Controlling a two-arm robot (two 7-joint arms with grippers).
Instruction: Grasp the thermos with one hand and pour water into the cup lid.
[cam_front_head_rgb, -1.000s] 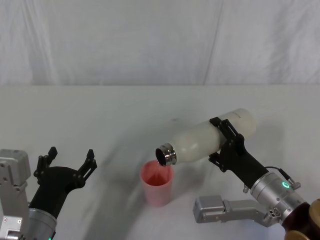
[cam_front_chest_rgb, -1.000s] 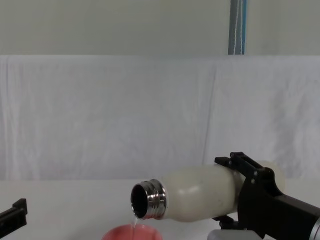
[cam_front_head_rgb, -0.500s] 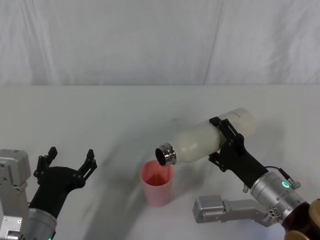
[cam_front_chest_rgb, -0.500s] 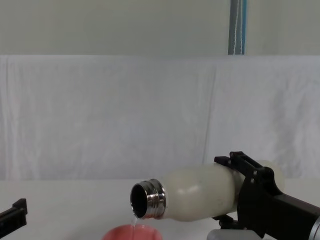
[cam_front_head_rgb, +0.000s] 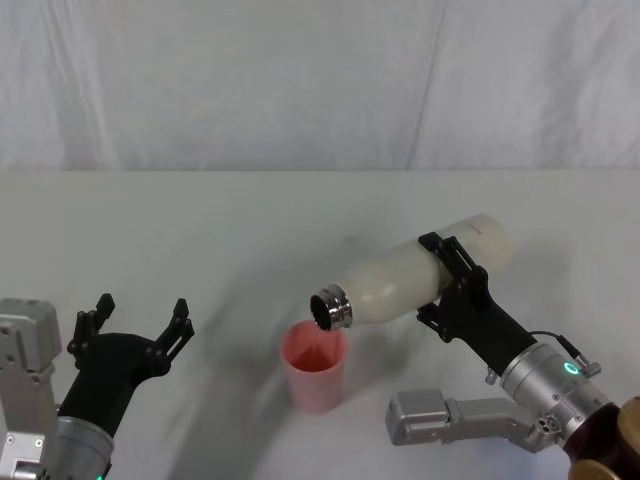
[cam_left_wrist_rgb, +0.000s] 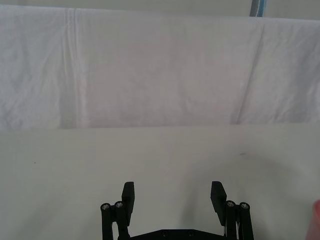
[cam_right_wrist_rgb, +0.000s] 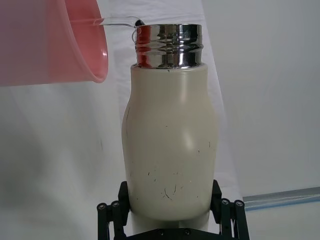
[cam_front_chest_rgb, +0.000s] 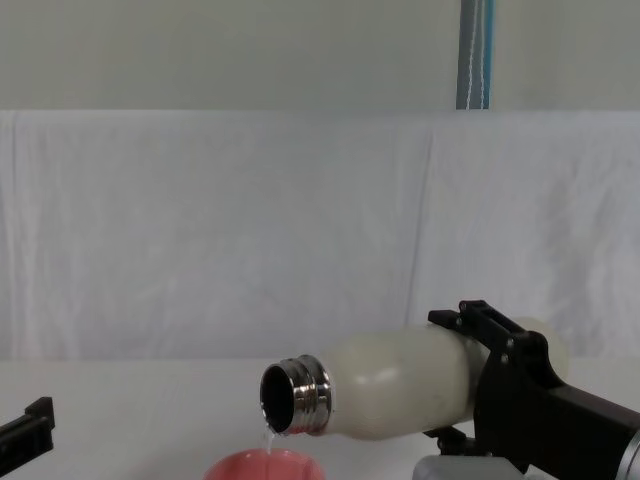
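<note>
**Thermos tipped over cup lid, water running**

We record the right gripper (cam_front_head_rgb: 442, 280) clamped around the lower body of the thermos (cam_front_head_rgb: 415, 282), held off the table (cam_front_head_rgb: 200, 230) and tilted, steel neck downward. The neck hangs just above the cup lid (cam_front_head_rgb: 315, 366), which stands upright. We see the water (cam_front_chest_rgb: 267, 438) trickling from neck to lid. The left gripper (cam_front_head_rgb: 135, 322) rests parked at near left, fingers spread, holding nothing.
</note>
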